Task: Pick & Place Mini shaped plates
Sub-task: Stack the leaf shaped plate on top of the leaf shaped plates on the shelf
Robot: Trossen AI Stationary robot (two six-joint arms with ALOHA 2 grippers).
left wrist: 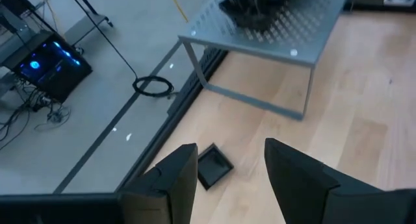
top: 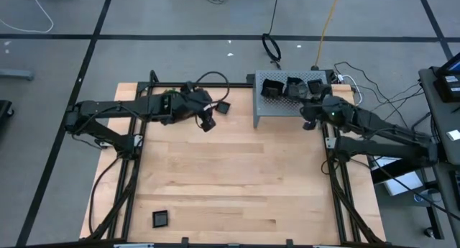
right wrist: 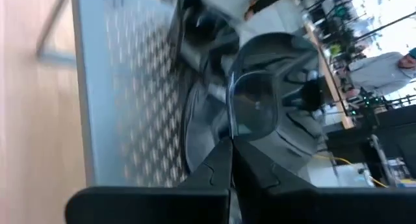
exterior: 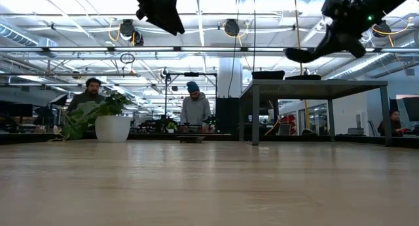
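- The right pincer (top: 310, 121) had its fingers together on the rim of a round black plate (right wrist: 260, 94), lifted just above the near right edge of the grey perforated stand (top: 269, 108).
- Behind it, a pile of black plates (top: 291, 86) lay on the far part of that stand.
- The left pincer (left wrist: 231, 178) had its fingers apart, holding nothing, raised above the far left part of the table (top: 230, 183).
- Just right of it, a small square black plate (top: 223, 107) lay flat on the table, near the stand's left leg.
- Another square plate (top: 160, 218) sat alone at the near left of the table.
- Beyond the table, two people (exterior: 196, 107) stood near a potted plant (exterior: 105, 118).
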